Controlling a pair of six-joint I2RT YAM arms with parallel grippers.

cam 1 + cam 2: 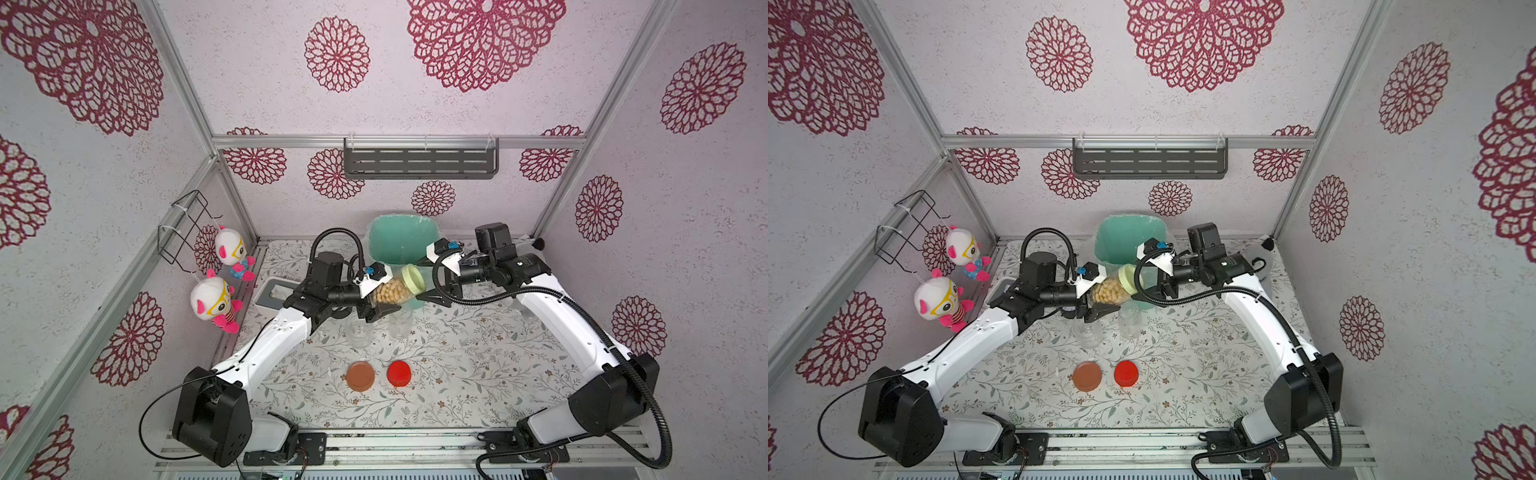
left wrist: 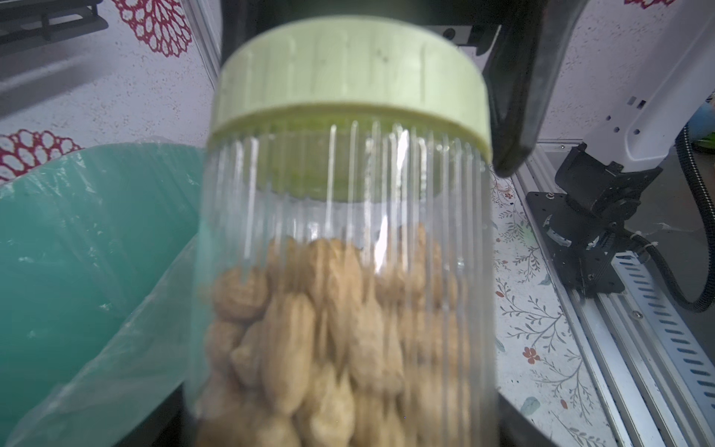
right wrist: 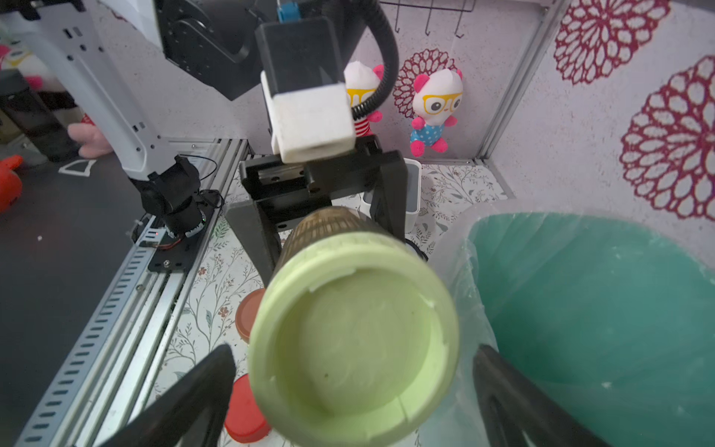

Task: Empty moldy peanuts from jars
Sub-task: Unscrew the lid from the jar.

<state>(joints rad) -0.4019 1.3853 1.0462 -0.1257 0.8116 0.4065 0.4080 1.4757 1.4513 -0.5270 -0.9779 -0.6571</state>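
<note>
Both top views show the left gripper (image 1: 384,297) squeezing a jar (image 1: 400,286) full of peanuts (image 1: 386,293) up in the air, just in front of the teal bin (image 1: 399,237). The jar lies almost on its side. Its long way runs from the left gripper across to the right gripper (image 1: 428,277). Its pale green lid (image 1: 414,279) points at the right gripper, so that arm is the near one for the lid. The right gripper's fingers are spread wide, one on each side of the lid. Two empty jars (image 1: 359,330) stand on the table (image 1: 478,374) below. A brown lid (image 1: 360,376) and a red lid (image 1: 399,373) lie nearer the front.

Left wrist view: the jar (image 2: 340,232) fills the picture. The peanuts (image 2: 309,329) pile up at the gripper end and the lid (image 2: 348,77) sits on the far end. One black finger (image 2: 518,96) of the right gripper is just beside the lid's rim. I cannot tell if it touches. The bin (image 2: 58,251) is off to one side.

Right wrist view: the lid (image 3: 356,348) faces straight at the camera. The two fingers (image 3: 193,398) stand on either side of it with a gap on each side, so this gripper holds nothing. Behind, the left gripper (image 3: 329,224) hugs the jar's body. I think the next move is to close on the lid and twist it off. The jar's long way lines up with the right gripper, so that looks ready.
</note>
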